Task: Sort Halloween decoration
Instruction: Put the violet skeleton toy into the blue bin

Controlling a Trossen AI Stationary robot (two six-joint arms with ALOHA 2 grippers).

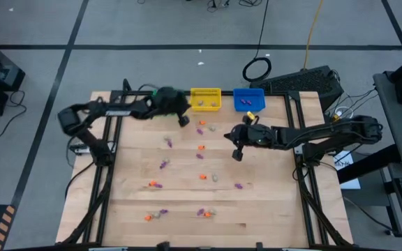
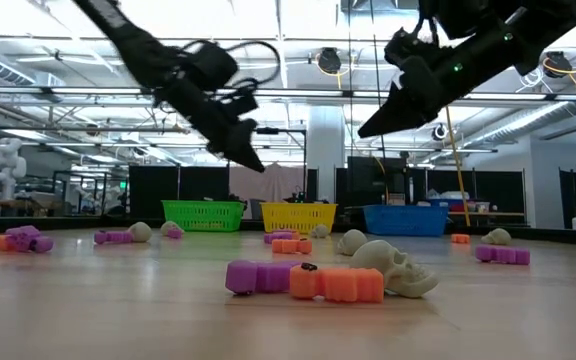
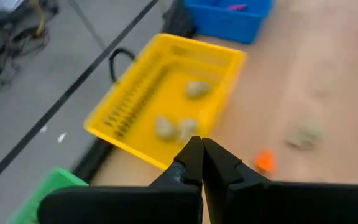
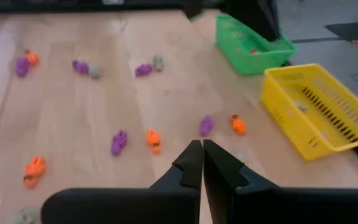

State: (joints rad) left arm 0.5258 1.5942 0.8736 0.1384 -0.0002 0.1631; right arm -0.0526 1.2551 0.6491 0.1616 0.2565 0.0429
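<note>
We see both grippers closed on nothing: the left gripper (image 1: pixel 184 120) hovers just in front of the yellow basket (image 1: pixel 205 91), nearest the orange trinket on the table. The right gripper (image 1: pixel 237 154) hangs mid-table, with other trinkets scattered toward the front.

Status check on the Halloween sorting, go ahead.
Left gripper shut, empty, above table near yellow basket. Right gripper shut, empty, raised mid-table. Three pale trinkets in yellow basket; many trinkets loose on table. Nothing in the way.
</note>
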